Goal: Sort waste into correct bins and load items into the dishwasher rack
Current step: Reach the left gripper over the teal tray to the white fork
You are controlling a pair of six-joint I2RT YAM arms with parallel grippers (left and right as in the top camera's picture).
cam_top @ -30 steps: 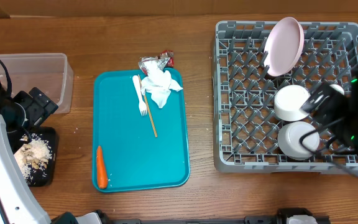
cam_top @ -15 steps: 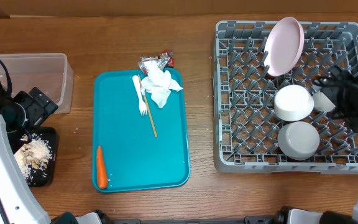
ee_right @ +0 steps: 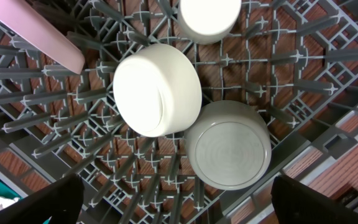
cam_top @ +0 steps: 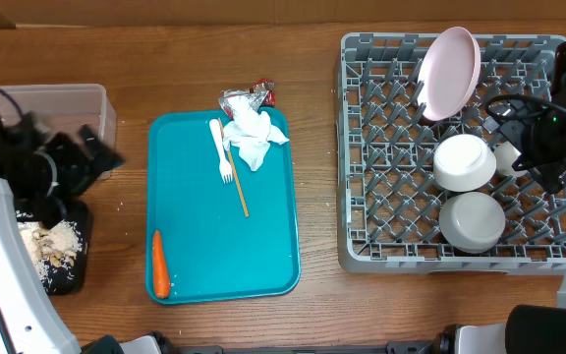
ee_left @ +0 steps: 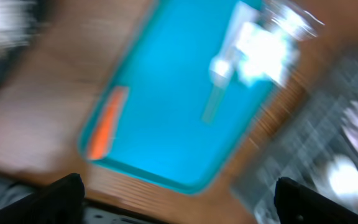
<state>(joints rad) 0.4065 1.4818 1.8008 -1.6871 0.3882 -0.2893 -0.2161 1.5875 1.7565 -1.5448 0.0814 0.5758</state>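
The plastic fork [cam_top: 221, 147] seems light, stiff and thin.
Pinch its handle; left end effector [ee_left: 178, 202] and right end effector [ee_right: 176, 202] are spread wide, holding nothing.

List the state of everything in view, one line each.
plate: standing on edge in rack
bowls: upside down in rack
fork: lying on teal tray
napkin: crumpled, on teal tray
carrot: lying on teal tray
food scraps: in black tray
left gripper: open
right gripper: open

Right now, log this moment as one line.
left gripper: open, empty | right gripper: open, empty, over rack | rack: plate, two bowls, cup | teal tray: fork, napkin, carrot
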